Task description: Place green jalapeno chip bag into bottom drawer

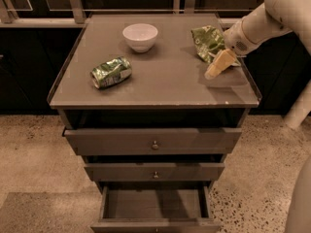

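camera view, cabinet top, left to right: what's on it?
Left to right: crushed green-and-white can → white bowl → green jalapeno chip bag. The gripper is at the bag's near right edge and overlaps it, so it is left out of the order.

We could read no words, brands or numbers anywhere. The white markings on the bag [206, 40] and on the can [112, 72] were illegible to us. The gripper [215, 70], over the top [160, 89] just beside the bag, showed no legible label.
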`<action>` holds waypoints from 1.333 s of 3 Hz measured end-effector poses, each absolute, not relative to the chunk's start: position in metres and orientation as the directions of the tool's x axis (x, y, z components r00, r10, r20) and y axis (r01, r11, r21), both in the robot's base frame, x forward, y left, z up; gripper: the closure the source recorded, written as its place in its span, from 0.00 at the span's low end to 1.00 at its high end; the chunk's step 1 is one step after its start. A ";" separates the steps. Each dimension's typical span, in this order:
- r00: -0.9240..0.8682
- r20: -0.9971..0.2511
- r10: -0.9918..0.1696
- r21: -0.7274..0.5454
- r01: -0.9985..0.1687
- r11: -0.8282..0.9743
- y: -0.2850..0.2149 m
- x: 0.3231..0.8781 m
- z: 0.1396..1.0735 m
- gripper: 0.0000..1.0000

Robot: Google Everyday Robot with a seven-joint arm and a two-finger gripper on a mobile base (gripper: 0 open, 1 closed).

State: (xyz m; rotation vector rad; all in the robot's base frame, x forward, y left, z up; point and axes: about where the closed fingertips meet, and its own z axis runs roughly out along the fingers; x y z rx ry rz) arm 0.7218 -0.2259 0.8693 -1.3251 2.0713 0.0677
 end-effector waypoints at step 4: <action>-0.290 -0.541 -0.789 -0.290 -0.816 0.499 -0.232 0.727 0.860 0.42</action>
